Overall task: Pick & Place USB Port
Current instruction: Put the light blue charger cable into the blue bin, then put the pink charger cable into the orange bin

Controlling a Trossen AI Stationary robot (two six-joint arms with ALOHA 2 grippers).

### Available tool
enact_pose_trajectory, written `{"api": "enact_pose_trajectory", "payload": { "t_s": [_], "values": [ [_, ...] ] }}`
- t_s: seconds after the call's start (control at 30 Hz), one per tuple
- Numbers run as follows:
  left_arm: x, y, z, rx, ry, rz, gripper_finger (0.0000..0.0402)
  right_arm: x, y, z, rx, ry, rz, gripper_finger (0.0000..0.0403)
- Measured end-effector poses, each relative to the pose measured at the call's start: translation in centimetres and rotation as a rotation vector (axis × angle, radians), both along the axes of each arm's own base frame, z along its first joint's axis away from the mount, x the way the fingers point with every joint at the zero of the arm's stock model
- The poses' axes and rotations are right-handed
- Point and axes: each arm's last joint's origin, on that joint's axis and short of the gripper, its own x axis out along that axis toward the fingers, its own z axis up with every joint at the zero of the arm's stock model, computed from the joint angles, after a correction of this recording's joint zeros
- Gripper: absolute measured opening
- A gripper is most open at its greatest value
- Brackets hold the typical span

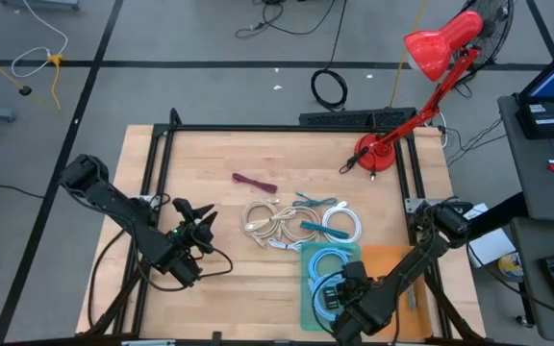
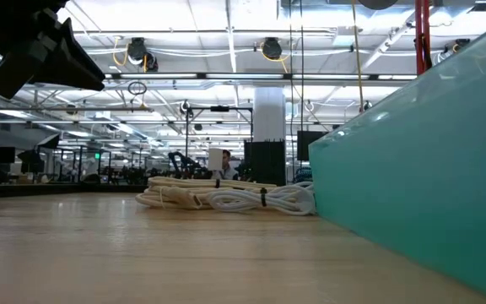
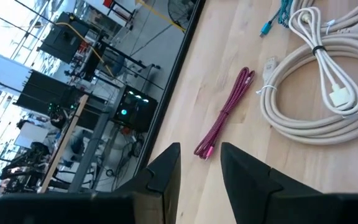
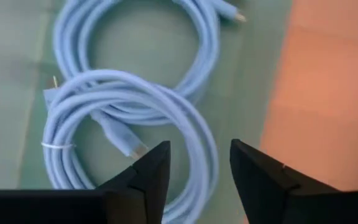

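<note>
High view: the wooden worktop (image 1: 210, 279) carries a cluster of coiled cables near its middle, with cream cables (image 1: 269, 221) bundled beside white ones (image 1: 342, 223) and a teal cable (image 1: 314, 227) lying across them. A magenta cable (image 1: 255, 182) lies apart from the cluster, toward the far side of the worktop. At the near right edge sits a green tray (image 1: 308, 288) holding two light-blue USB cables (image 1: 330, 274), and an orange mat (image 1: 392, 259) lies just beside the tray. A red desk lamp (image 1: 421, 67) stands at the far right corner of the worktop. The left pincer (image 1: 198, 221) hangs over bare wood left of the cream cables, its fingers spread a little and holding nothing; in the left wrist view that same pincer (image 3: 201, 163) points toward the magenta cable (image 3: 225, 112) and the cream coil (image 3: 316, 93). The right pincer (image 1: 335, 298) hovers over the green tray, and in the right wrist view the pincer (image 4: 199, 163) shows its fingers apart and empty directly above the light-blue coils (image 4: 129, 106), with the orange mat (image 4: 328, 93) alongside. In the low view the cream cables (image 2: 226, 196) rest on the wood beside the tray's teal-green wall (image 2: 412, 177).
</note>
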Motion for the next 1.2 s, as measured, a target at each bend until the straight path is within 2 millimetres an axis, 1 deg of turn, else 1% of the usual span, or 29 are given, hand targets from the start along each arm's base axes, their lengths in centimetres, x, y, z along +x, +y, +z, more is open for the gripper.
{"api": "enact_pose_trajectory", "payload": {
  "t_s": [0.13,0.33,0.5,0.63,0.77,0.87,1.07,1.2],
  "values": [
    [0.0,0.0,0.0,0.0,-0.001,0.0,0.0118,0.8,-0.3,-0.1,0.029,-0.01,0.03,0.0162],
    [0.0,0.0,0.0,-0.001,-0.02,0.004,0.0118,1.5,-0.8,-0.1,0.036,-0.014,0.08,0.0149],
    [0.1,0.0,0.2,0.028,-0.075,0.002,0.0118,2.1,-1.6,0.4,-0.041,-0.071,0.136,0.0139],
    [0.1,0.0,0.3,0.057,-0.13,-0.002,0.0118,2.5,-2.7,1.9,-0.164,-0.19,0.214,0.0133],
    [0.2,0.0,0.4,0.062,-0.166,-0.004,0.0118,3.0,-3.8,3.9,-0.351,-0.337,0.318,0.013],
    [0.4,-0.1,0.4,0.06,-0.185,-0.006,0.0118,3.2,-4.7,5.4,-0.484,-0.397,0.39,0.013],
    [0.5,-0.1,0.5,0.064,-0.217,-0.004,0.0118,3.9,-6.9,7.1,-0.685,-0.382,0.477,0.013],
    [0.7,0.2,0.4,0.044,-0.24,0.024,0.0118,4.9,-9.0,7.5,-0.731,-0.305,0.496,0.013]
  ]
}}
